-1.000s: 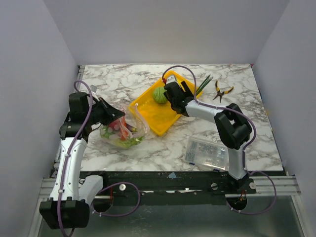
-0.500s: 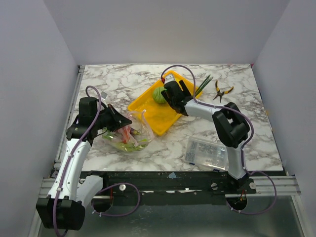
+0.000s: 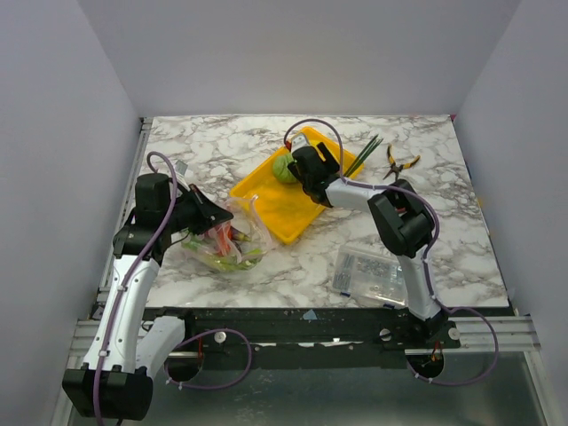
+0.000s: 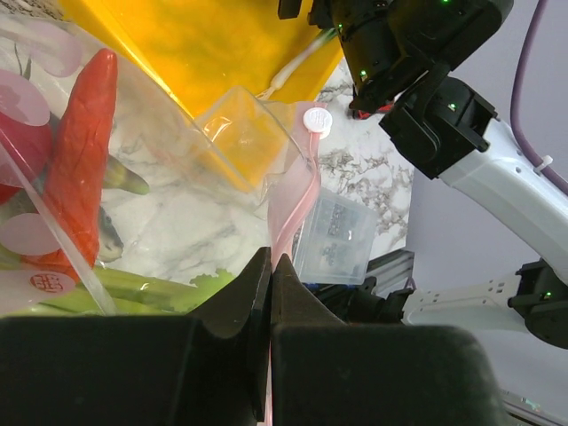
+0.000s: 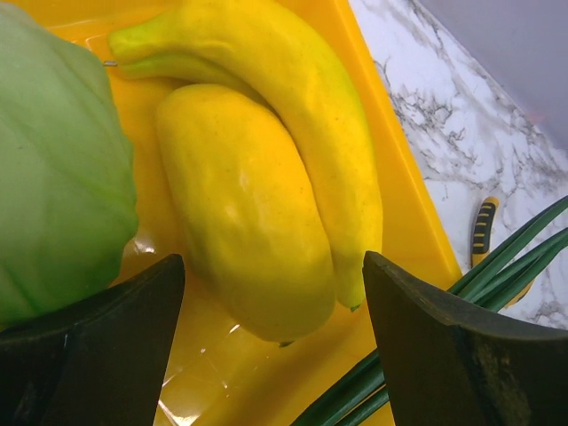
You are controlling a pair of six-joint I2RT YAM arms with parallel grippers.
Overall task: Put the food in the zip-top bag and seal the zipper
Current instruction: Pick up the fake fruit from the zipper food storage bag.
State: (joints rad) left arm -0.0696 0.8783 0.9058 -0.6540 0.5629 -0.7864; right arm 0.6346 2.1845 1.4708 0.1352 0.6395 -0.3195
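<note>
The clear zip-top bag (image 3: 226, 238) lies left of the yellow tray (image 3: 284, 206), with a red pepper (image 4: 82, 160), a red tomato (image 4: 22, 151) and green leafy pieces (image 4: 142, 288) inside. My left gripper (image 3: 209, 213) is shut on the bag's pink zipper strip (image 4: 293, 209) at its mouth edge. My right gripper (image 3: 297, 164) is open over the tray's far end, its fingers (image 5: 98, 346) on either side of the yellow mango (image 5: 257, 186), next to a green leafy ball (image 5: 53, 169). The leek's green leaves (image 5: 426, 346) lie past the tray rim.
Yellow-handled pliers (image 3: 399, 163) lie at the back right. A rigid clear box of small parts (image 3: 371, 273) stands at the front right, also in the left wrist view (image 4: 342, 244). The leek's green stalks (image 3: 366, 151) lie right of the tray.
My left gripper shifted down and right along the bag with the strip in it. My right gripper moved slightly left over the tray's far end.
</note>
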